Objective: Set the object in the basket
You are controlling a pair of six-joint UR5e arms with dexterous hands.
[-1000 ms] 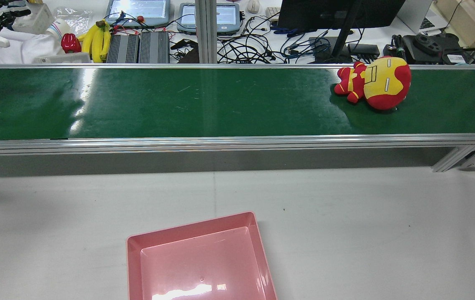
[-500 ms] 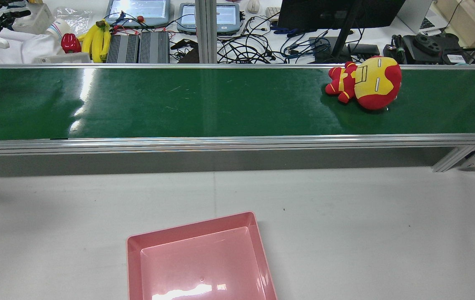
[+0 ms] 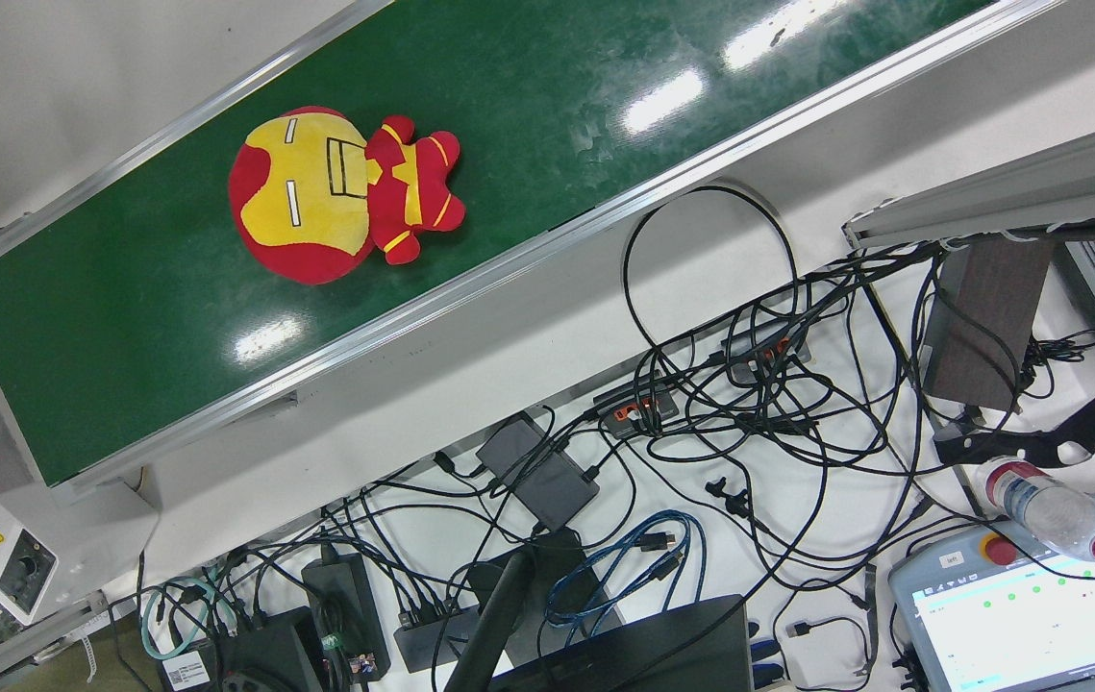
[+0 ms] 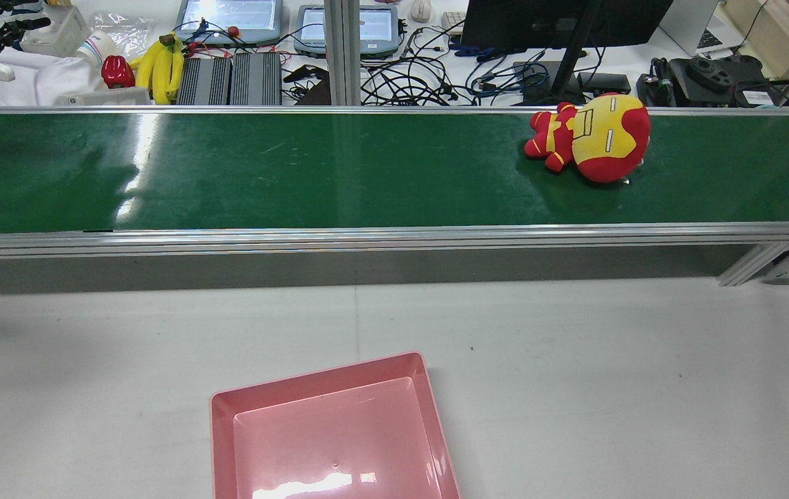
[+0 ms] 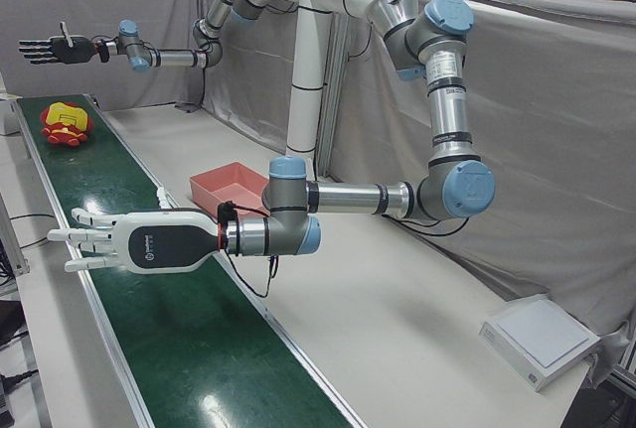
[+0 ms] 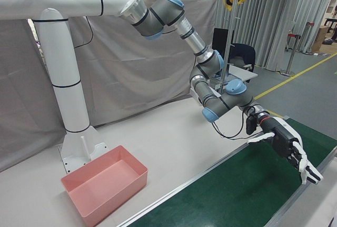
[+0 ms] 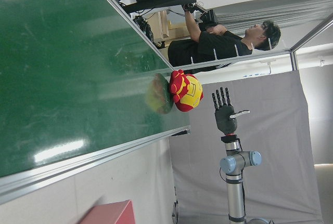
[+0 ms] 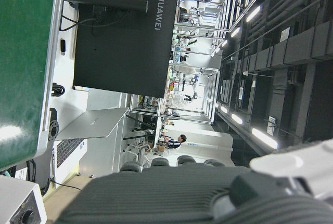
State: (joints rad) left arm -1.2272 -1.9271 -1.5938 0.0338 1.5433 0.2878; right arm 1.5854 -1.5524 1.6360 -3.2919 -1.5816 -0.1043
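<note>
The red and yellow plush toy (image 4: pixel 591 137) lay on the green conveyor belt (image 4: pixel 297 173), touching nothing. The right hand (image 5: pixel 50 50) hovered beyond it, fingers spread, while the left hand (image 5: pixel 139 241) hung spread-fingered well down the belt, and the pink basket (image 4: pixel 332 430) sat apart on the table.

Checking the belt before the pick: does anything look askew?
Only the plush toy: it lies toppled on its back on the green belt, not upright. The pink basket sits empty and intact on the table.
</note>
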